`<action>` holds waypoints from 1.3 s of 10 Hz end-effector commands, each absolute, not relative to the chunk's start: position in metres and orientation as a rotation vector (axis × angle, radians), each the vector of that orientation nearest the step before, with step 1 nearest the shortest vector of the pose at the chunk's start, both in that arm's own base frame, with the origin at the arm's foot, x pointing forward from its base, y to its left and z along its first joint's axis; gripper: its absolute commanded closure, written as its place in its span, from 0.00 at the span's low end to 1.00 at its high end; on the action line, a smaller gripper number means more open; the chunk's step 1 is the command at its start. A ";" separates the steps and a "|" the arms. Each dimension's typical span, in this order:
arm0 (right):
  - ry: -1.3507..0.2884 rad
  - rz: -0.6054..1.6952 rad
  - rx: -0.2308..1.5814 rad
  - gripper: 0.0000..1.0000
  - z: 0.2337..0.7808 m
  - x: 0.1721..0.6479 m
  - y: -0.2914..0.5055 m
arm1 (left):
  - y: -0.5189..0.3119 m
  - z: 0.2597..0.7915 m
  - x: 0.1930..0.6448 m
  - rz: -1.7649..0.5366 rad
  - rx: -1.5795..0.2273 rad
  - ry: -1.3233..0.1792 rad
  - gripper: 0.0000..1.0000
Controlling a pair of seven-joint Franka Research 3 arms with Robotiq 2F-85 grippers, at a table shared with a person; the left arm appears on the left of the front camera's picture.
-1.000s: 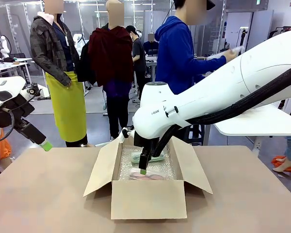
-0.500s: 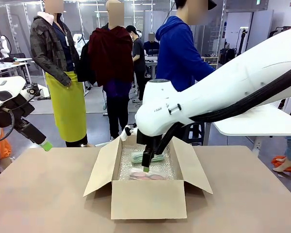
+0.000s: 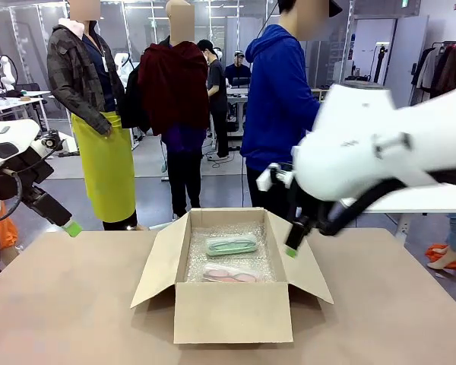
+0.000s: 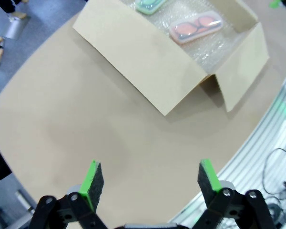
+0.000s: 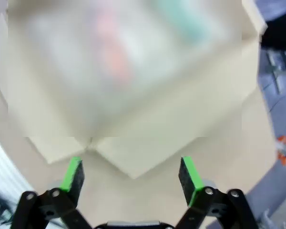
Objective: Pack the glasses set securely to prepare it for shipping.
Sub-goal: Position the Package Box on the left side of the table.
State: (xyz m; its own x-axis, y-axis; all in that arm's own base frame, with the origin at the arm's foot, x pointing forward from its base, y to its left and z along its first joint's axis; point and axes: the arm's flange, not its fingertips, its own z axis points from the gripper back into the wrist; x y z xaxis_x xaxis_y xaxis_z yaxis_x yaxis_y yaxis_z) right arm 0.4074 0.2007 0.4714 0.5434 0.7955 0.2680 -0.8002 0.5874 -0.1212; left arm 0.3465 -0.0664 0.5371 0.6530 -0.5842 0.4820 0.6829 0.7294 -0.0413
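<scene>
The tan bench (image 3: 76,304) filled the lower half of the front view. The white right arm (image 3: 380,144), blurred, came in from the right edge at mid-height. An open brown cardboard box (image 3: 232,312) stood at the bench's centre, its four flaps spread outward. Inside, a sheet of bubble wrap (image 3: 197,262) lined the floor. On that wrap lay the mint green glasses case (image 3: 231,245) toward the far wall and the pale pink glasses case (image 3: 229,274) nearer the front wall, lying parallel and a little apart.

The right claw (image 3: 291,248) hung just above the box's right flap, outside the opening. In the right wrist view its green pads stood wide apart with nothing between them, over a blurred box. The left claw (image 3: 73,226) hung at the left edge of the front view, well clear of the box. In the left wrist view it was wide and empty above bare bench, with the box in the upper part of the frame.
</scene>
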 end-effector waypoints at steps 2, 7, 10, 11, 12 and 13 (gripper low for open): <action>-0.374 0.776 0.087 0.00 0.444 0.335 0.151 | -0.065 0.538 0.347 -0.732 -0.239 -0.471 0.00; -0.231 0.440 0.285 0.00 0.411 0.301 0.083 | -0.065 0.538 0.347 -0.732 -0.239 -0.471 0.00; -0.222 0.461 0.269 0.00 0.452 0.357 0.086 | -0.065 0.538 0.347 -0.732 -0.239 -0.471 0.00; -0.222 0.461 0.269 0.00 0.452 0.357 0.086 | -0.065 0.538 0.347 -0.732 -0.239 -0.471 0.00; -0.222 0.461 0.269 0.00 0.452 0.357 0.086 | -0.065 0.538 0.347 -0.732 -0.239 -0.471 0.00; -0.222 0.461 0.269 0.00 0.452 0.357 0.086 | -0.065 0.538 0.347 -0.732 -0.239 -0.471 0.00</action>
